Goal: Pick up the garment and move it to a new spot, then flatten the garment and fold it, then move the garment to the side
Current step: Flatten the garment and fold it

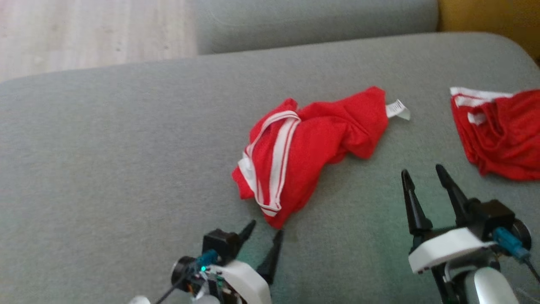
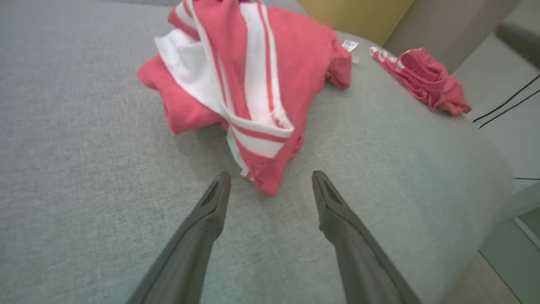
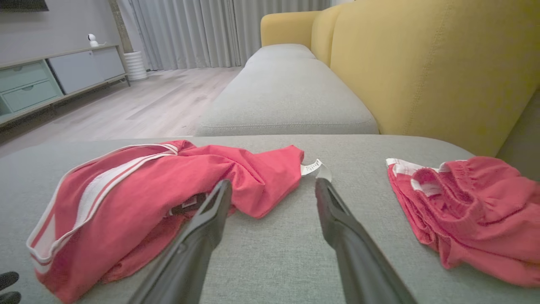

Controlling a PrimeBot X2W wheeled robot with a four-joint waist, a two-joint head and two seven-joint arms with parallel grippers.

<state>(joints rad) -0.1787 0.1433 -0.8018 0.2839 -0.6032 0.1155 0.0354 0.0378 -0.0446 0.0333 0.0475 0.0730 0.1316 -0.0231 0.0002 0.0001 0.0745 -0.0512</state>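
Observation:
A crumpled red garment [image 1: 312,147] with white stripes and a white tag lies mid-cushion on the grey sofa seat; it also appears in the left wrist view [image 2: 249,80] and the right wrist view [image 3: 168,185]. My left gripper [image 1: 265,230] is open just below the garment's near corner, its fingertips [image 2: 219,185] straddling that corner without touching. My right gripper [image 1: 424,174] is open with nothing in it, hovering to the right of the garment, below its tag end [image 3: 314,168].
A second red garment [image 1: 502,131] with a white waistband lies bunched at the right edge of the cushion [image 1: 126,169]. A yellow sofa back [image 3: 422,63] rises behind. Wooden floor [image 1: 84,33] lies beyond the cushion's far left edge.

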